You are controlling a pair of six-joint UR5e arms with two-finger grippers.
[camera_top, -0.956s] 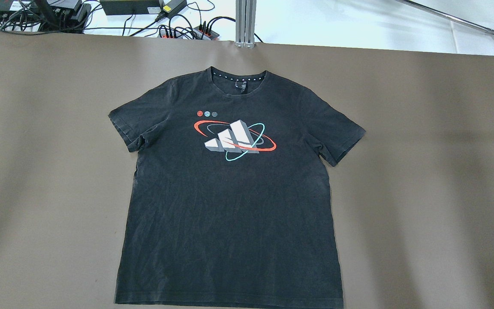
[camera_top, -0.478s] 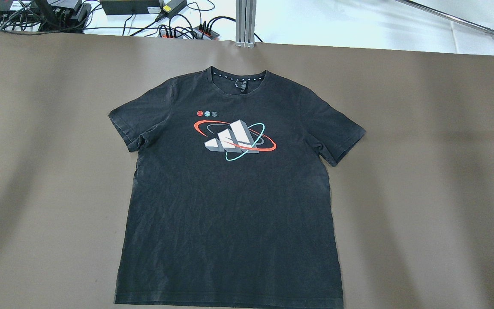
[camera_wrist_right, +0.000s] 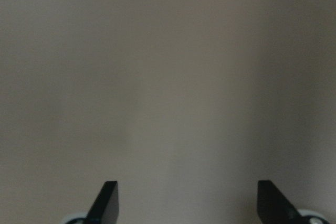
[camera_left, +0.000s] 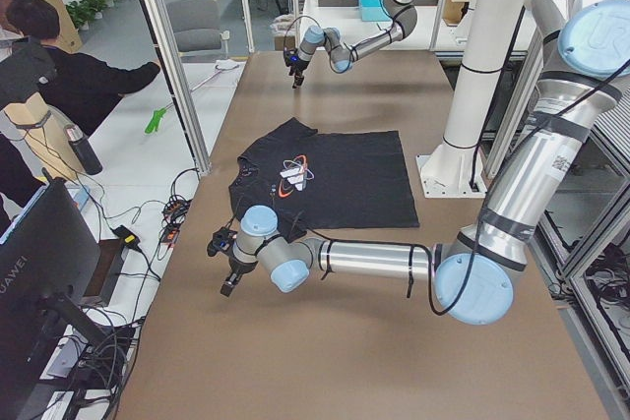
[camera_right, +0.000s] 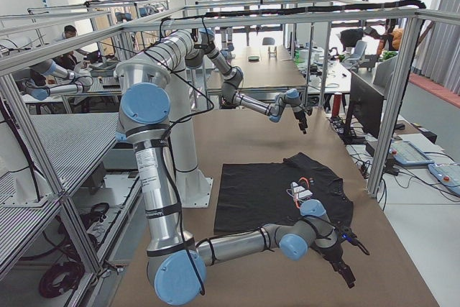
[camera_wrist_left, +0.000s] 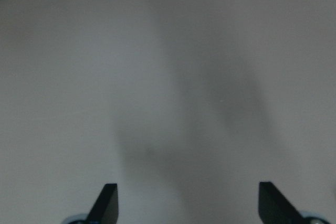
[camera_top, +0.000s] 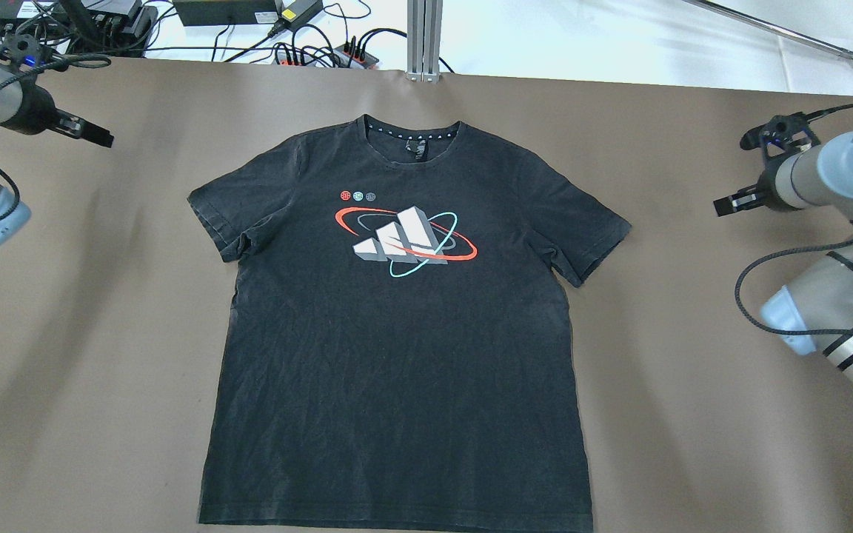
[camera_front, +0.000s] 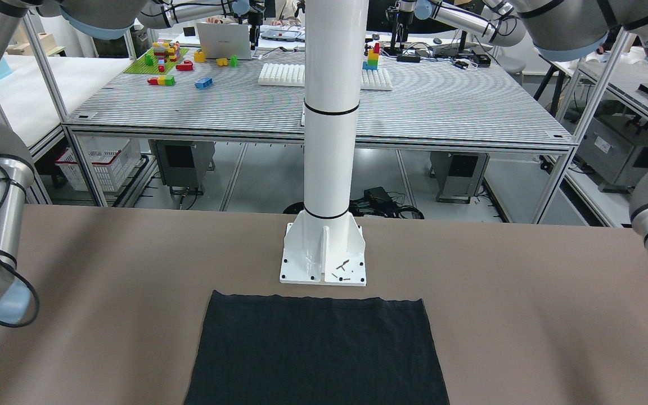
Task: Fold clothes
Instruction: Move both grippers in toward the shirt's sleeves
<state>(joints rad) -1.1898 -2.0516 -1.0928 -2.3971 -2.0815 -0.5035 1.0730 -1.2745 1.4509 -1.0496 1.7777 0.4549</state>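
Shirt [camera_top: 397, 355]: one black short-sleeved item, lying flat and front-up at the centre of the table [camera_top: 64, 333]. In the overhead view the collar [camera_top: 412, 133] points to the top of the frame, both sleeves [camera_top: 230, 211] are spread outward, and the lower edge is cut off by the bottom of the frame. Logo [camera_top: 404, 240]: white three-bar mark ringed in red and teal, centre of the chest, fully exposed. In the front-facing view the hem [camera_front: 315, 298] runs across the lower centre, just short of the base plate [camera_front: 324, 264] of the white column [camera_front: 329, 140], with a narrow strip of table between. Left gripper [camera_top: 101, 138]: upper left of the overhead frame, over bare table, well apart from the shirt. Its fingers [camera_wrist_left: 107, 203] stand wide apart in the wrist view with only blurred table surface between them. Right gripper [camera_top: 723, 207]: right edge of the overhead frame, level with the sleeve on that side, well apart from it. Its fingers [camera_wrist_right: 107, 200] likewise stand wide apart over bare table, holding nothing. Cables [camera_top: 323, 48] and power strips lie beyond the table's far edge, top of the overhead frame. A person [camera_left: 59, 66] in dark clothing stands at the upper left of the left side view, off the table.
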